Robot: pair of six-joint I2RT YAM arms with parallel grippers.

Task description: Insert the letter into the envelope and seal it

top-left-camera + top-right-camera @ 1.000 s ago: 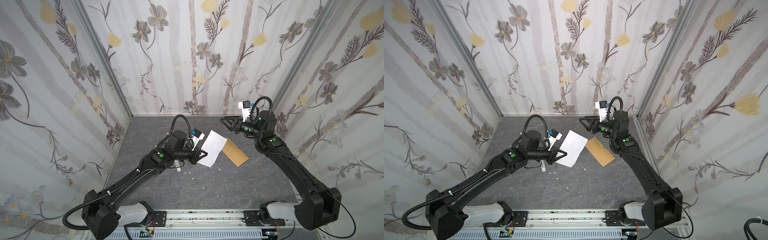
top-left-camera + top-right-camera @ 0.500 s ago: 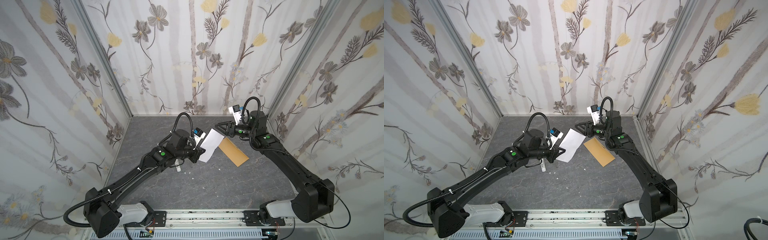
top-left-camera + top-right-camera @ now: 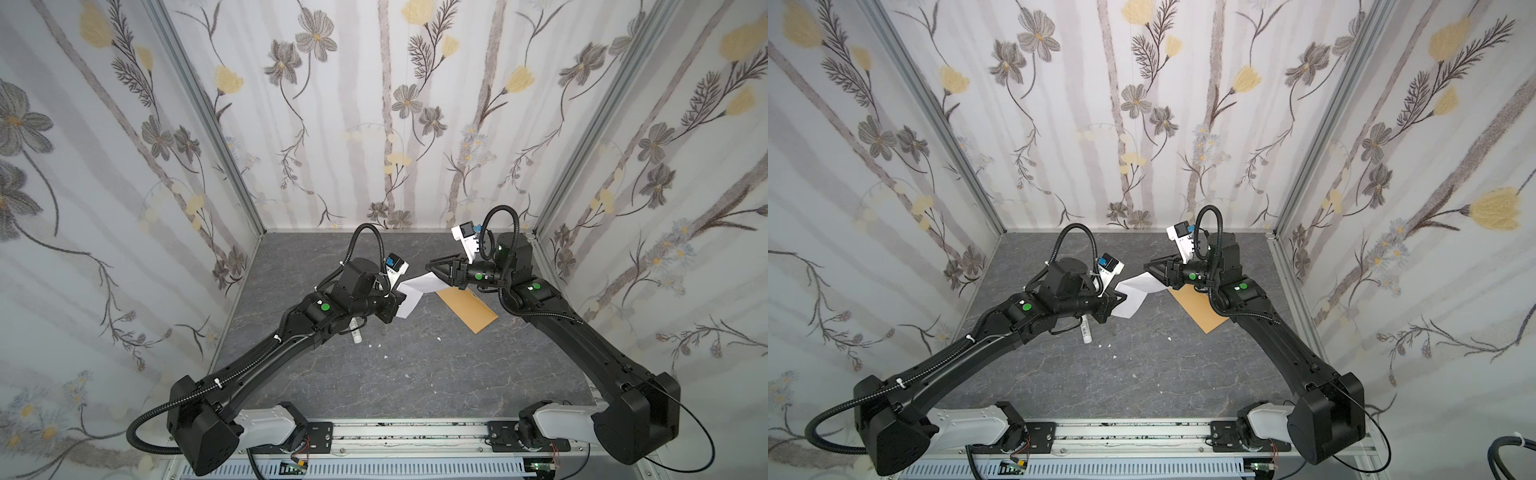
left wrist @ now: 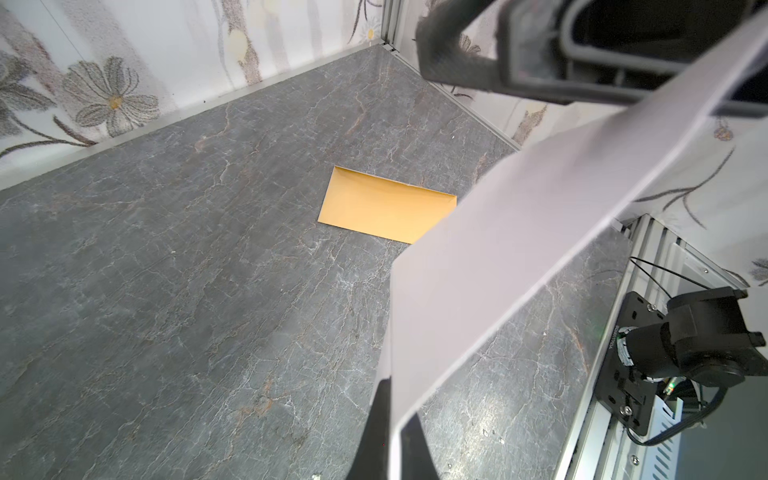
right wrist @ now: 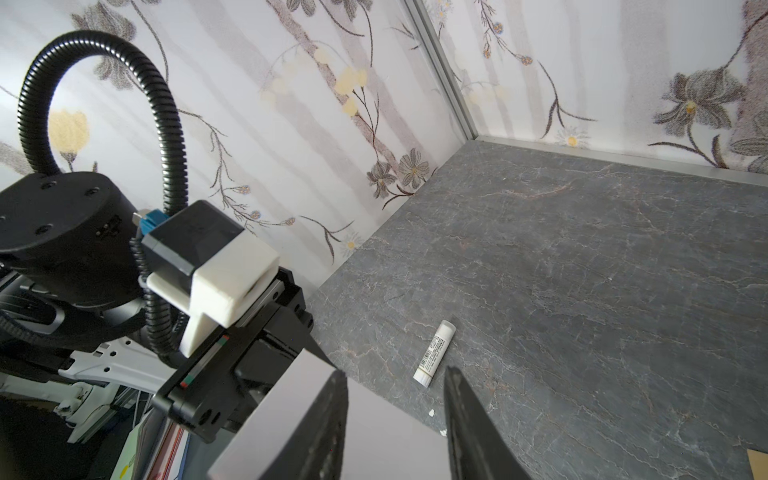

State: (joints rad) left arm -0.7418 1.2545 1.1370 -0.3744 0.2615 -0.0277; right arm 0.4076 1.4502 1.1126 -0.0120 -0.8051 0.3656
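1. The letter [image 3: 415, 291] is held up off the table [image 4: 166, 270]. It's pinched at one edge by the left pincer [image 4: 392, 444], which is clamped tight on it. Only a plain side is shown, so no print can be made out.
2. The far edge is met by the right pincer [image 5: 395, 415]. Its fingers are seen apart with a clear gap, and the sheet's edge sits between them, not squeezed.
3. The envelope [image 3: 469, 307] is laid flat on the table's right side. One end is covered by the right arm in both top views and by the letter in the left wrist view. The flap can't really be made out.
4. A small white tube [image 5: 434, 353] is left lying on the table, half hidden under the left arm in both top views, with white scraps [image 3: 386, 356] scattered nearby.
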